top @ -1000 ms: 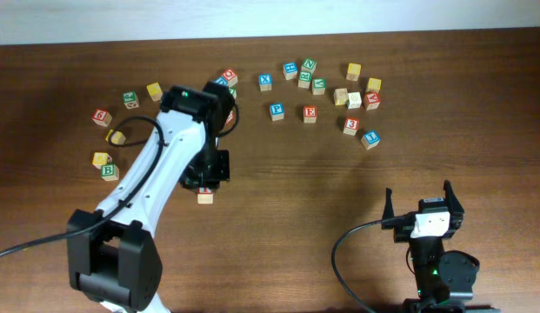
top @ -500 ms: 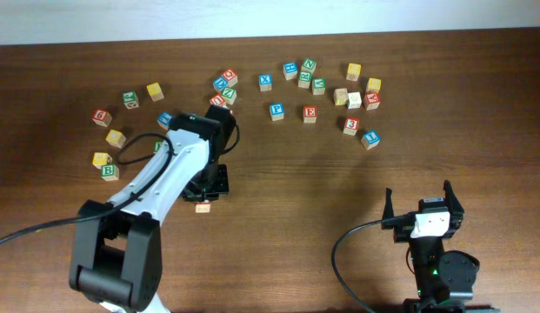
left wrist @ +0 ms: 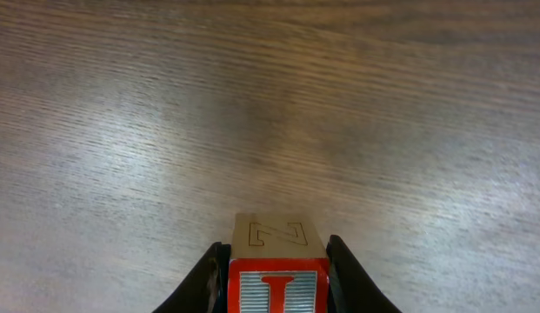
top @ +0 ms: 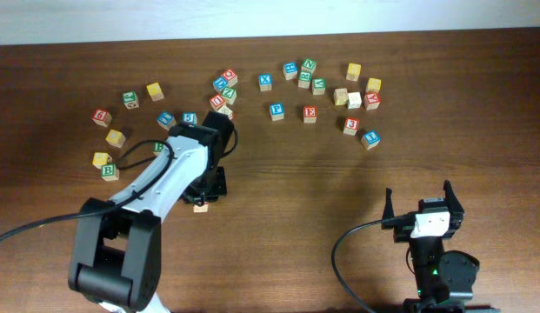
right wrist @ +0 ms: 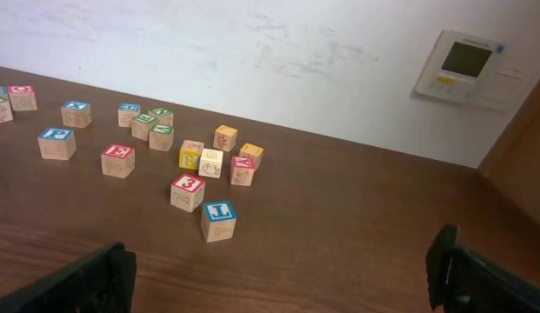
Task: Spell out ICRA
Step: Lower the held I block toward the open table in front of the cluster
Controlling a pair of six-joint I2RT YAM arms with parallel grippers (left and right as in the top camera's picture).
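Note:
My left gripper [left wrist: 276, 269] is shut on a wooden block with a red letter I [left wrist: 277, 285]; its top face shows an outlined Z. In the overhead view the left gripper [top: 201, 198] holds this block [top: 200, 207] low over the table, left of centre. My right gripper [top: 420, 205] is open and empty at the front right, with its fingers wide apart in the right wrist view [right wrist: 278, 278]. Other letter blocks lie scattered along the back, among them a red E [top: 310, 114] and a blue P [top: 276, 111].
A cluster of blocks lies at the back right [top: 355, 98], also in the right wrist view [right wrist: 209, 162]. Several more blocks lie at the left [top: 107, 165]. A black cable [top: 356, 252] loops by the right arm's base.
My left gripper has moved down toward the table with the I block in it. Blocks behind it have come into view. The right arm has not moved.

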